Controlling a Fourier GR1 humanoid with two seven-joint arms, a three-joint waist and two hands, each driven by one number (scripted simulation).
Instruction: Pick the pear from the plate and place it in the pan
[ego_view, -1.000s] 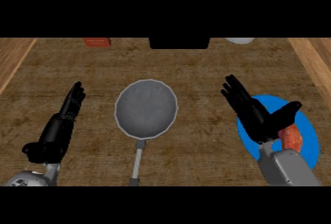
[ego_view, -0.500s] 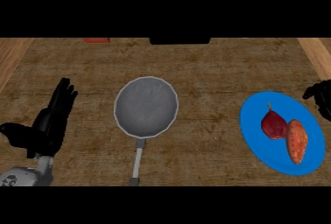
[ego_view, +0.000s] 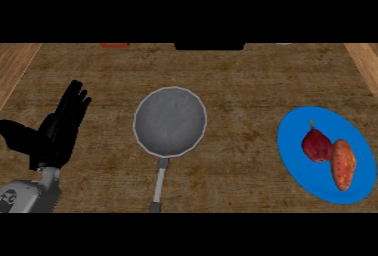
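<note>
Dark-red pear (ego_view: 316, 145) sits on the blue round plate (ego_view: 299, 165) at frame right, touching an orange oblong sweet potato (ego_view: 343, 164) — risk: grabbing or nudging the wrong one. Grey round pan (ego_view: 170, 121) at centre. Left hand (ego_view: 57, 132) lower left, fingers (ego_view: 74, 100) straight, holding nothing; right hand out of view.

- The grey left forearm (ego_view: 28, 196) is cut off at the lower edge of the head view.
- A small red object (ego_view: 114, 45) and a black block (ego_view: 209, 46) at the brown wooden desk's (ego_view: 244, 80) far edge are cropped; what they are cannot be told.
</note>
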